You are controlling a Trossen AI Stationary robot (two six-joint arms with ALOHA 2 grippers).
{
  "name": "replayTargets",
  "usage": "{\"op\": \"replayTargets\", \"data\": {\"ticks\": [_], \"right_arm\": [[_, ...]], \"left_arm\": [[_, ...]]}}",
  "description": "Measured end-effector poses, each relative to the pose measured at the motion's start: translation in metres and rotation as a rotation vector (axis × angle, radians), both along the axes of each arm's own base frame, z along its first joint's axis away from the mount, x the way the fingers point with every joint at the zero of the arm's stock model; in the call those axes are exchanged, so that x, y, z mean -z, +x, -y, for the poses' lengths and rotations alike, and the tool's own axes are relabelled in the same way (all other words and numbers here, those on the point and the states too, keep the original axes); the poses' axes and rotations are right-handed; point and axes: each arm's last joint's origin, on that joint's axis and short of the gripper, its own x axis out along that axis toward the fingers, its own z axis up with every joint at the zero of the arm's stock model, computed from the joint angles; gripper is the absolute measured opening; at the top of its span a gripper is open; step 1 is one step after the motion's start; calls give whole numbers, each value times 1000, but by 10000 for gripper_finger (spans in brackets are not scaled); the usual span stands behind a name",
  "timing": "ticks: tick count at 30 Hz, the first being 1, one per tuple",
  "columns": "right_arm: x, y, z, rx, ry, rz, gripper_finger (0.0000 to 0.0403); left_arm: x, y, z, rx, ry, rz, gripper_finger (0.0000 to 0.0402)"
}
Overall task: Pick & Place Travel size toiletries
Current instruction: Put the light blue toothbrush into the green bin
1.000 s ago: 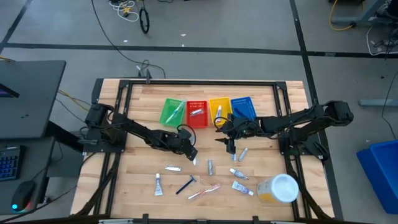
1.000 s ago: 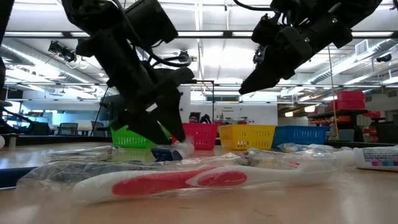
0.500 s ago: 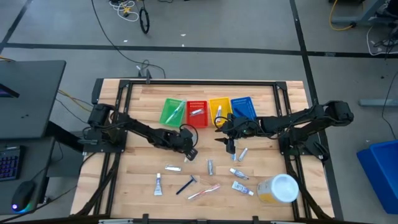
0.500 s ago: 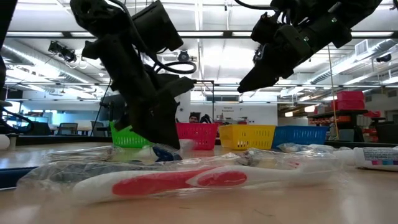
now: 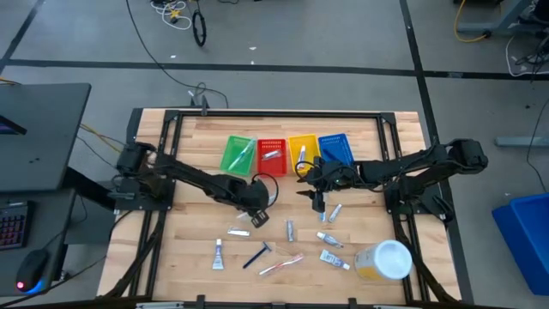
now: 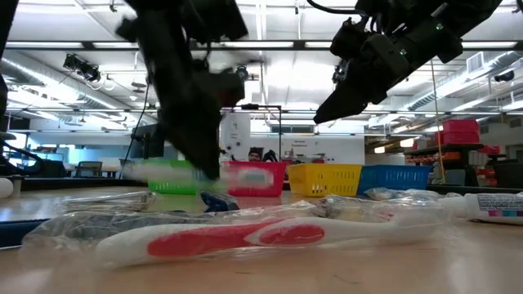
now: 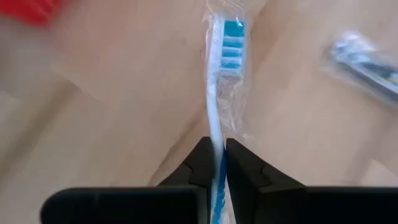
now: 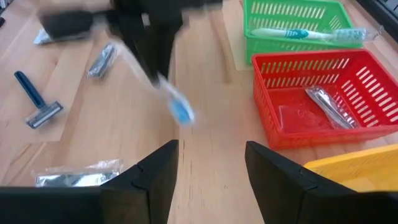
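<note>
My left gripper (image 5: 257, 215) is shut on a blue-and-white toothbrush (image 7: 219, 93) in a clear wrapper, at the table's middle, in front of the red basket (image 5: 272, 156). The right wrist view shows the toothbrush (image 8: 176, 102) slanting down from the gripper. My right gripper (image 8: 205, 180) hangs open and holds nothing, above the table in front of the yellow basket (image 5: 302, 150). Several more toiletries lie flat on the near half: a pink toothbrush (image 5: 281, 264), a dark blue razor (image 5: 257, 254), a white-blue tube (image 5: 218, 254). My left gripper pinches the toothbrush's handle (image 7: 216, 146) between its two fingers, wrapper and all. The bristle head (image 7: 232, 46) sticks out well beyond the fingertips. The fingers come from above, slanting down. In the low view the toothbrush (image 6: 204, 171) shows as a blurred streak above the table top.
Green (image 5: 237, 154), red, yellow and blue (image 5: 335, 148) baskets stand in a row at the far middle; the green holds a toothbrush, the red a silvery packet (image 8: 329, 106). A large white-lidded yellow jar (image 5: 383, 260) lies near the right front corner.
My left gripper has shut on the blue toothbrush's handle and has started upward with it; the toothbrush has come off the table. The right arm has kept still.
</note>
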Motion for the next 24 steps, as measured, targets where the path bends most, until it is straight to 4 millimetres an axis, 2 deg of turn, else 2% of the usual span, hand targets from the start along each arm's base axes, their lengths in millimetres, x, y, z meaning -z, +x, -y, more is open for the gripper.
{"op": "replayTargets", "data": {"ticks": [7,14,16,19,24], "right_arm": [[0,0,0,1,1,-4,191],[1,0,0,1,1,-7,192],[1,0,0,2,1,-7,192],[0,0,0,2,1,-4,189],[0,0,0,1,2,-1,189]], "left_arm": [[-63,-36,-22,-131,216,47,39],[-102,-73,-59,-252,430,107,33],[-105,-78,-71,-277,478,138,36],[-100,-79,-91,-258,505,202,36],[-64,-84,-124,-190,440,321,31]]}}
